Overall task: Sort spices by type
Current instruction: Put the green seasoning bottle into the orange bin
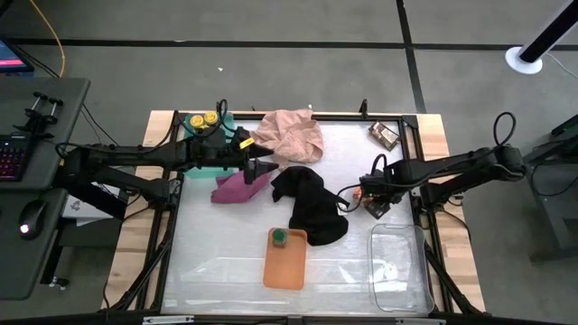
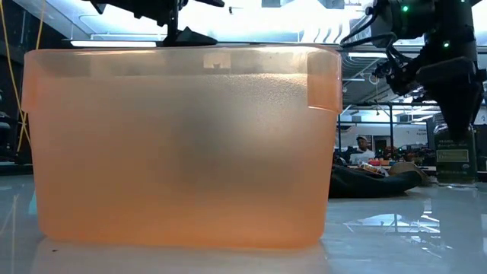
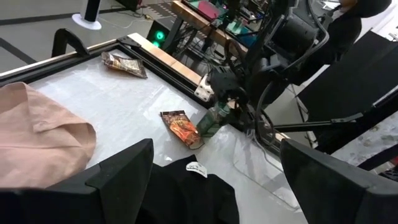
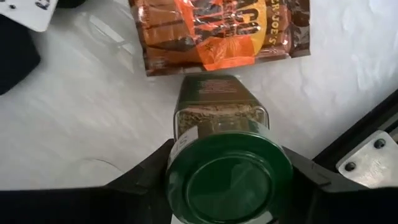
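My right gripper (image 1: 368, 194) is shut on a green-lidded spice jar (image 4: 219, 118) near the table's right side. An orange-brown packet (image 4: 217, 31) lies flat just beyond the jar. A second packet (image 1: 384, 135) lies at the far right corner. Another green-lidded jar (image 1: 279, 236) stands in the orange tray (image 1: 285, 266). Two yellow-lidded jars (image 1: 202, 118) stand in the green tray (image 1: 203, 144) at the far left. My left gripper (image 3: 216, 149) is open, hovering above the magenta cloth (image 1: 237, 187) and black cloth (image 1: 312, 206). My right gripper pinches the jar at its green lid end (image 4: 227, 177), with one finger (image 4: 149, 174) on each side of the lid. The fingers come from above, nearly straight down. The jar is upright, base (image 3: 204, 129) down beside the packet; whether it touches the table I cannot tell.
A pink cloth (image 1: 291, 135) lies at the far middle. The clear tray (image 1: 397, 262) sits at the near right, close to my right arm. The orange tray wall (image 2: 179, 144) fills the low view. Black frame rails (image 1: 420, 153) edge the table.
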Motion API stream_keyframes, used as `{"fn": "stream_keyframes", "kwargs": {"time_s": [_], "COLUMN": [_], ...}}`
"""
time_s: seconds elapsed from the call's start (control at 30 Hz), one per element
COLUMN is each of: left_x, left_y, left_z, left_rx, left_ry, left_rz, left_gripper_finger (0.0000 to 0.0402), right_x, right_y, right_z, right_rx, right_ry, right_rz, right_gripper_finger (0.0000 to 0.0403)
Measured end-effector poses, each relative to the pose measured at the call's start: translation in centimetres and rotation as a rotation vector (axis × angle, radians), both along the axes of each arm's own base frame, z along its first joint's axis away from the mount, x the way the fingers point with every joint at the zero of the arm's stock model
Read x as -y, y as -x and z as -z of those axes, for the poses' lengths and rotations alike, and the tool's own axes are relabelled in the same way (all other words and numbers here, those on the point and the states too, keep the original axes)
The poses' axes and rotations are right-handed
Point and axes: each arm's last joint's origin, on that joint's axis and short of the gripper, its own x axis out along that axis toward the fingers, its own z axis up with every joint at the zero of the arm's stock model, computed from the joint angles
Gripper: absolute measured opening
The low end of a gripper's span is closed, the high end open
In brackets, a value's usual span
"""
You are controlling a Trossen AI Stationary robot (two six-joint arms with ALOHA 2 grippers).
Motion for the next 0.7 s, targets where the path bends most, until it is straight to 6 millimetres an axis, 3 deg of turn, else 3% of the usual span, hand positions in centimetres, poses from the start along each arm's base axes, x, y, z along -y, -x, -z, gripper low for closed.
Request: {"fn": "stream_keyframes", "kwargs": {"time_s": [0.07, 0.2, 0.33, 0.43, 0.53, 0.7], "left_x": [0.0, -0.1, -0.1, -0.1, -0.1, -0.1], "left_y": [0.0, 0.0, 0.0, 0.0, 0.0, 0.1], "left_z": [0.0, 0.0, 0.0, 0.0, 0.0, 0.1], "left_rx": [0.0, -0.002, -0.005, -0.007, -0.008, -0.017], "left_ry": [-0.001, -0.001, -0.02, -0.025, -0.026, -0.024], "left_rz": [-0.005, -0.01, -0.006, -0.004, -0.004, -0.003], "left_gripper_finger": [0.0335, 0.0335, 0.0335, 0.0335, 0.0335, 0.0335], "right_x": [0.0, 0.0, -0.1, -0.3, -1.0, -4.0], "right_y": [-0.3, -1.5, -4.1, -6.3, -9.0, -13.6], "right_z": [-1.1, -5.5, -10.9, -13.3, -13.1, -9.7], "right_rx": [0.016, 0.143, 0.477, 0.673, 0.707, 0.63], "right_ry": [-0.004, 0.032, 0.066, 0.076, 0.041, -0.08], "right_rz": [-0.026, -0.108, -0.203, -0.316, -0.474, -0.729], "right_gripper_finger": [0.0191, 0.0191, 0.0191, 0.0191, 0.0191, 0.0191]}}
